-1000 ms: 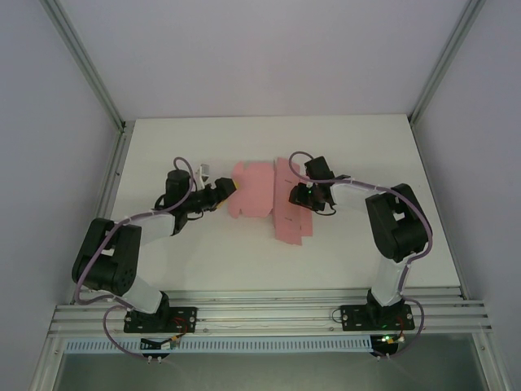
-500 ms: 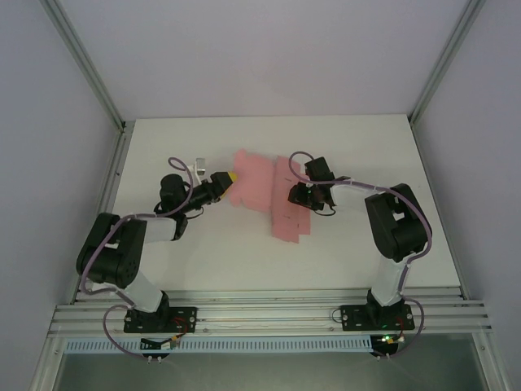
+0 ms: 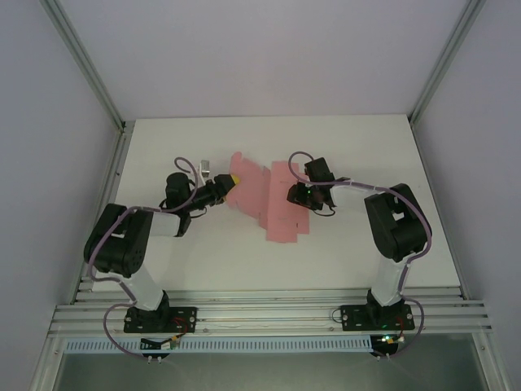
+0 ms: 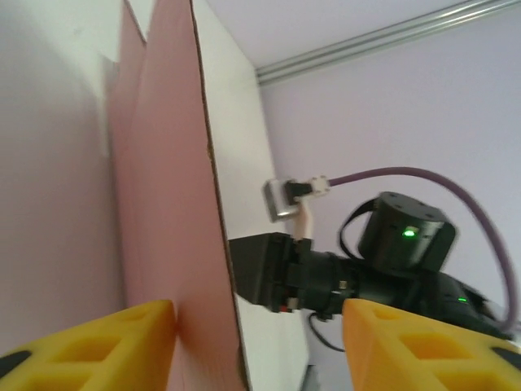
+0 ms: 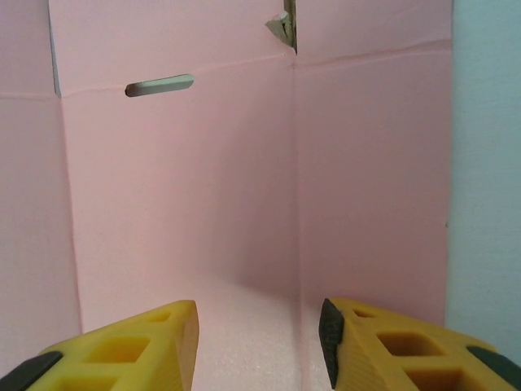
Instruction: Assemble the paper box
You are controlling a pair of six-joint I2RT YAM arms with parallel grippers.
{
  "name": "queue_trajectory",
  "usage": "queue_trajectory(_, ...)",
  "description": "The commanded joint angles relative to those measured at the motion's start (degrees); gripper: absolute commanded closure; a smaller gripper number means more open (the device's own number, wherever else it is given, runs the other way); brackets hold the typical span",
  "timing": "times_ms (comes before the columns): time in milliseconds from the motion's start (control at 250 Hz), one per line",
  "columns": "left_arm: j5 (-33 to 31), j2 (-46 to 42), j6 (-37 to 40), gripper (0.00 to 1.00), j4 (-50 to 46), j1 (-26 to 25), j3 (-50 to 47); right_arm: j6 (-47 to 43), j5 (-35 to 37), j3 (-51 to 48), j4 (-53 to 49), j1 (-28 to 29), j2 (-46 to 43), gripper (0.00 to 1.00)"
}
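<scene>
at mid-table the pink paper box (image 3: 269, 204), a flat die-cut sheet, looks early in folding: the left gripper (image 3: 233, 177), jaws apart, straddles its raised left flap while the right gripper (image 3: 293, 194), also parted, rests on a middle panel; next, likely, pinch and crease.

The paper box (image 3: 264, 199) is plain pink with no print, and its creases read as slightly darker lines. The tabletop (image 3: 366, 147) is white. The left end effector (image 4: 256, 346) and right end effector (image 5: 256, 342) have bright yellow fingers (image 5: 138, 346) with black patches. The arms (image 3: 395, 220) are black, with purple cables (image 3: 187, 167) — a small green light (image 4: 407, 233) glows on one.
</scene>
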Motion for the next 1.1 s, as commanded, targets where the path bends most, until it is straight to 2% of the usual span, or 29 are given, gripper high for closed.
queue_trajectory(0,-6.06,-4.40,14.92,0.52,-22.99,-0.65,3.89,0.65,0.84,-3.33,-8.32,0.57,3.62,0.54)
queue_trajectory(56,-8.60,-5.21,19.32,0.57,-29.85,-1.41,5.90,0.48,0.58,-3.34,-8.18,0.60,3.59,0.54)
queue_trajectory(124,-8.72,-4.98,20.93,0.66,-31.68,-1.75,7.17,0.46,0.40,-3.43,-7.70,0.58,3.49,0.54)
queue_trajectory(276,-7.57,-3.86,20.30,1.00,-29.81,-1.90,7.58,-0.01,0.23,-3.87,-6.68,0.60,1.86,0.54)
queue_trajectory(479,-4.93,-7.01,21.27,1.00,-27.58,-1.87,6.55,-1.95,0.73,-5.17,-7.58,-0.17,-5.84,0.49)
queue_trajectory(643,-4.09,-15.46,21.57,1.00,-27.95,-1.90,5.45,-2.19,-3.42,-11.16,-4.65,-2.52,-17.88,0.38)
queue_trajectory(723,-1.64,-20.22,20.89,1.00,-26.41,-1.82,4.32,-2.06,-5.46,-15.59,-1.50,-4.45,-25.59,0.36)
queue_trajectory(930,4.82,-30.48,18.32,1.00,-25.89,-1.94,3.59,-1.99,-22.47,-28.82,12.23,-12.76,-45.14,0.32)
queue_trajectory(1094,8.70,-38.05,14.37,1.00,-20.24,-2.31,2.53,-0.14,-30.13,-34.54,22.30,-17.56,-51.94,0.19)
